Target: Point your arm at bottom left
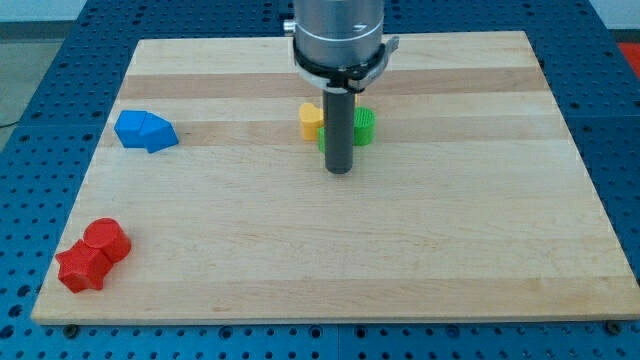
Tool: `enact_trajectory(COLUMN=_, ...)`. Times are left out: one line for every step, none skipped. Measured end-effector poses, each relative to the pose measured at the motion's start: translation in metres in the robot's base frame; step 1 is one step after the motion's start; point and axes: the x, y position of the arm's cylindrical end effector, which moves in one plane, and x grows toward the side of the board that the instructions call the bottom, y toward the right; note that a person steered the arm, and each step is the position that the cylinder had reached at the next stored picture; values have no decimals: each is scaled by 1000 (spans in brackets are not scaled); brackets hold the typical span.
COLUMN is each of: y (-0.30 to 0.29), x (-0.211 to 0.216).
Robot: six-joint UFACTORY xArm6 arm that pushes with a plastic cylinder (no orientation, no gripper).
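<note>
Camera view: my tip point(340, 171) resting on the wooden worktop point(400, 260) near its centre; a plain rod as end effector, holding nothing. Just behind the rod, partly hidden: yellow block point(310, 120) and green block point(364, 126). Far left: blue block point(146, 131). Bottom left corner, well apart: two red blocks point(93, 255).

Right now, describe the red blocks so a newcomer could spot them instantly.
Start at the wooden board and go to its corner at the view's bottom left. The two red blocks lie there touching, a star and a round one. The blue block sits above them; my tip is far off, mid-board.
</note>
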Motion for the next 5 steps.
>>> enact_trajectory(y=8, x=0)
enact_trajectory(y=6, x=22)
enact_trajectory(y=4, x=64)
enact_trajectory(y=4, x=111)
enact_trajectory(y=-10, x=144)
